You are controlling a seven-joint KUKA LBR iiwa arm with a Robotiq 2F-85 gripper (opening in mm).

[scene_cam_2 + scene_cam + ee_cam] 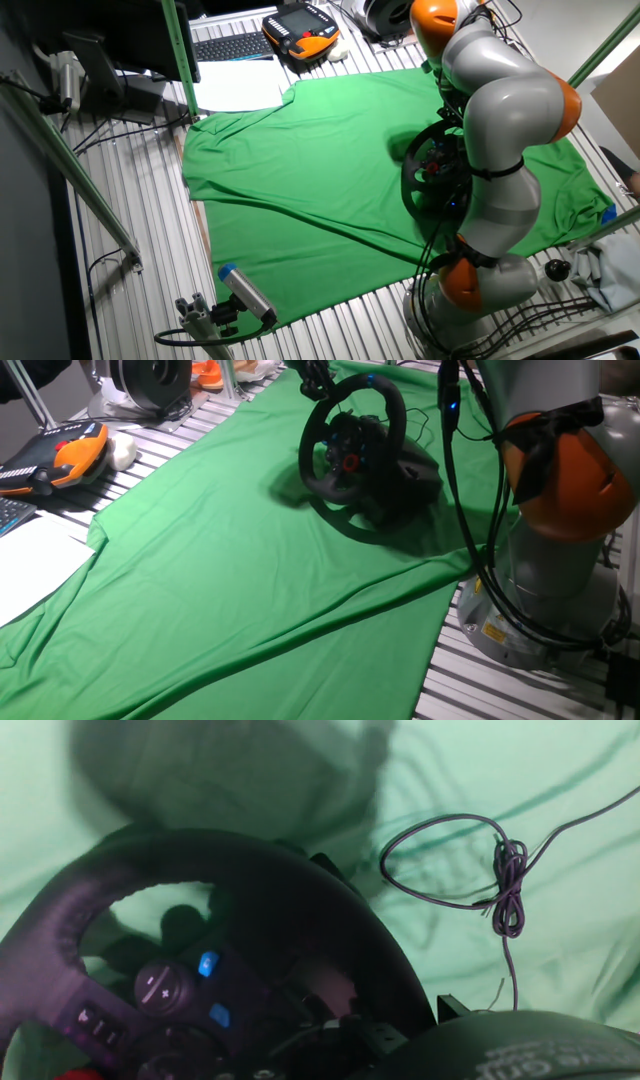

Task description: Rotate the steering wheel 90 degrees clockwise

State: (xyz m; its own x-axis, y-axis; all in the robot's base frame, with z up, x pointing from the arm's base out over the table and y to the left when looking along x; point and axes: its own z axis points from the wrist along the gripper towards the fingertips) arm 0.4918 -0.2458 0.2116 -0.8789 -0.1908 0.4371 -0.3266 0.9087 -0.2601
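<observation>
1 steering wheel (pixel 352 455) sits on green cloth (pixel 230 580); hand (pixel 312 374) state unclear.

One fixed view sits low near the table edge, looking across the green cloth (pixel 250 580) toward the wheel (pixel 352 455), the arm's base close at its right. The other fixed view looks steeply down from high, taking in the whole cloth (pixel 300 170), with the wheel (pixel 432 170) partly behind the arm. The hand view looks along the fingers, very close over the wheel's rim (pixel 200 860). All three share wheel and cloth.
</observation>
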